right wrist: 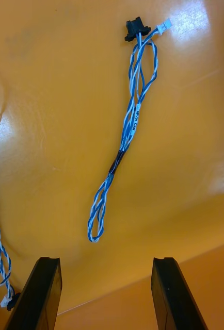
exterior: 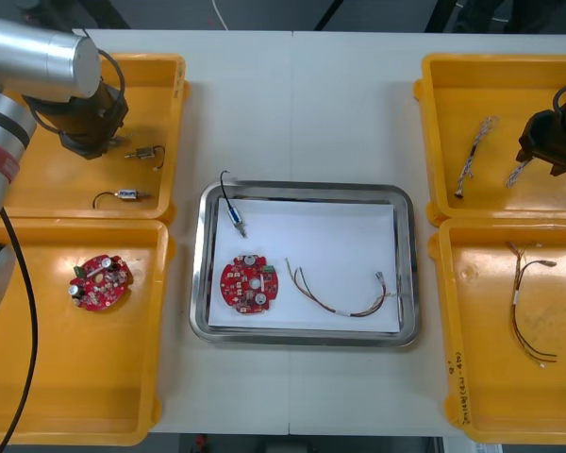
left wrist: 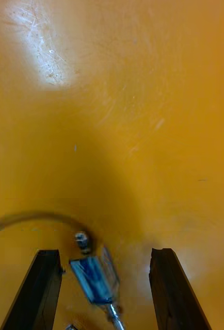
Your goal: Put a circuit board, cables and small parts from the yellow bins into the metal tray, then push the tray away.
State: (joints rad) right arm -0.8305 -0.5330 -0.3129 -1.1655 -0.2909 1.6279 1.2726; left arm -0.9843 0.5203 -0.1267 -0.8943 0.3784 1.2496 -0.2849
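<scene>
Over far-left yellow bin [exterior: 75, 193], left hand [left wrist: 106, 252], open, straddles small metal part [left wrist: 94, 276]; its lead cd snag on lift. Right hand [right wrist: 106, 260] released over blue-white cable [right wrist: 130, 129].

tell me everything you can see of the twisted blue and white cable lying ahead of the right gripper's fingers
The twisted blue and white cable is thin wires wound together, folded into a long doubled bundle. Its far end carries a black plastic connector and a small white connector; its near end is a closed loop. A dark band binds it midway. It lies slack and flat on the yellow bin's floor, touched by nothing else, ahead of the open right gripper.
</scene>
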